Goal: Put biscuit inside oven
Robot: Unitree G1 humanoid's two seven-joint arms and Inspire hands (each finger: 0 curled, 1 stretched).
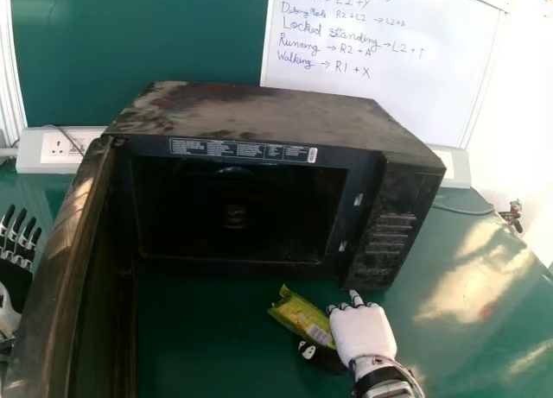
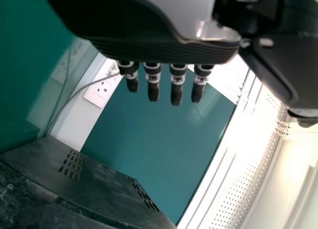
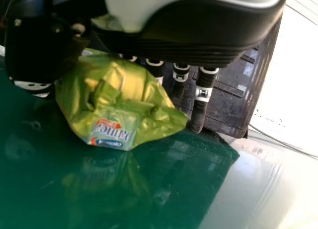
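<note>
The black oven [image 1: 259, 113] stands with its door [image 1: 73, 277] swung open toward the left front and its cavity exposed. In front of it, the green-yellow biscuit packet [image 1: 302, 316] lies at a slant beside my right hand [image 1: 363, 329]. From the right wrist, the crumpled packet [image 3: 114, 95] sits between the thumb and fingers of my right hand [image 3: 200, 102], low over the green table; the fingers are fairly straight, some partly hidden behind it. My left hand [image 1: 19, 243] is left of the door, fingers straight; the left wrist view shows my left hand [image 2: 177, 85] open and holding nothing.
Behind the oven are a socket strip [image 1: 56, 148] and a whiteboard [image 1: 380, 61]. The oven's control panel side [image 1: 389, 234] rises just ahead of my right hand. The door's edge stands between my left hand and the packet. A cable [image 1: 467, 210] runs at the right.
</note>
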